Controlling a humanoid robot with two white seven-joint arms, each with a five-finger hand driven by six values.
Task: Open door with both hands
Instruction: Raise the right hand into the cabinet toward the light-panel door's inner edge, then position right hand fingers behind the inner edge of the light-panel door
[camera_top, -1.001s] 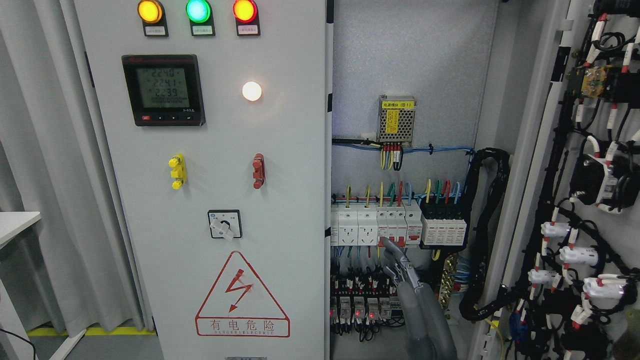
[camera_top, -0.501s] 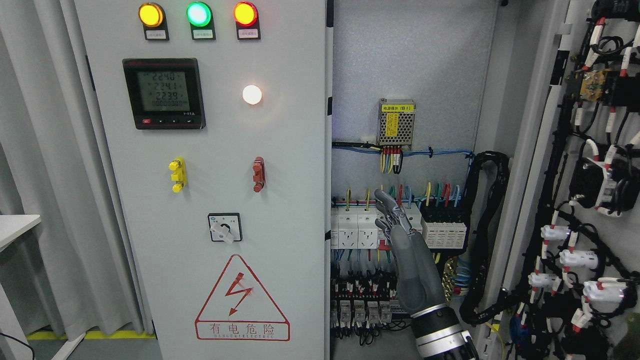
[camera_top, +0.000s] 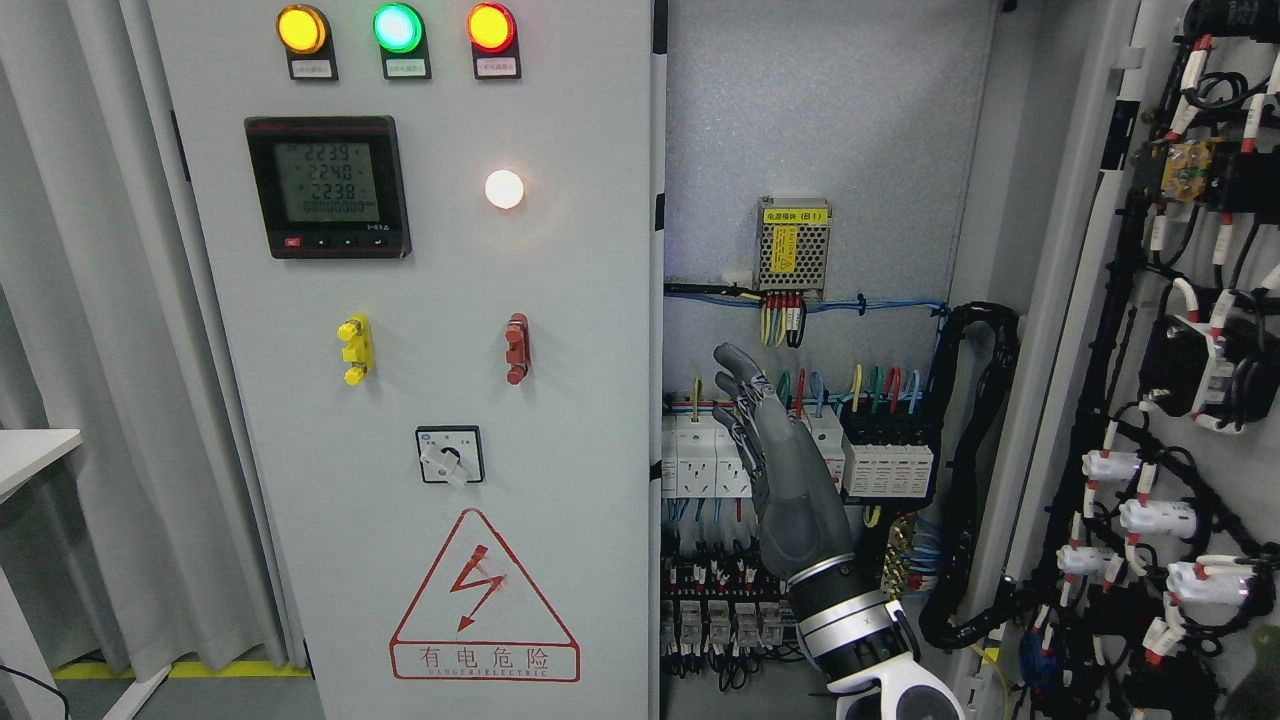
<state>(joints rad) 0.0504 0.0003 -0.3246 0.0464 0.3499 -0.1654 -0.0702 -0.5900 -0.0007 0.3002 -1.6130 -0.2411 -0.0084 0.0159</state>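
The left door of the grey cabinet fills the left half of the head view, shut and upright, its long axis vertical and its face turned to the camera; its top and bottom edges are cut off by the frame. It carries 3 lit lamps in yellow, green and red, a digital meter, a white lamp, a yellow handle, a red handle, a rotary switch and a red warning triangle. The right door stands swung open at the right, its wired inner side showing, its outer edge running out of view. Between them the open bay shows a row of breakers, partly hidden by the right hand. That arm comes in at the bottom right of the middle, the fingers stretched upward and slightly apart, holding nothing. The fingertips do not touch the left door's edge.
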